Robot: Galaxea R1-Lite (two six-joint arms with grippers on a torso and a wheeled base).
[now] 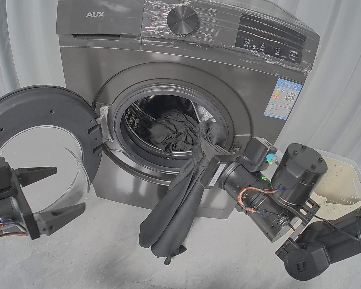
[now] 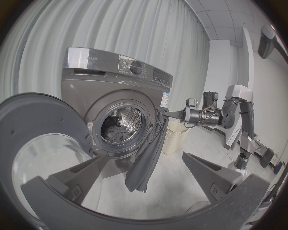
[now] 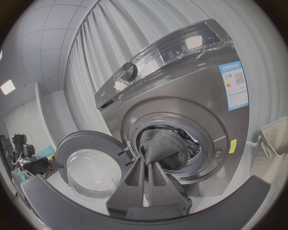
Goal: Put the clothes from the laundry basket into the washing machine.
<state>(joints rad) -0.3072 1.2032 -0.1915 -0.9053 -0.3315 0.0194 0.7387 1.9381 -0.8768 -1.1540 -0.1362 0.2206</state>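
Feeding the dark garment (image 1: 176, 206) into the washing machine (image 1: 179, 73)
Right pincer (image 1: 206, 143) is clenched on its upper end at the drum opening (image 1: 164, 130); most of the cloth hangs outside toward the floor, so a deep push before release looks wise. Left pincer (image 1: 69, 189), spread wide, hangs by the open door (image 1: 34, 112).

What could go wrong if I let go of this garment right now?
The right tool grips the dark garment at the rim of the drum opening, but most of the cloth hangs outside, down the front of the washing machine. Released here, it would likely slide to the floor. The hanging tail could also get trapped if the open door closes.
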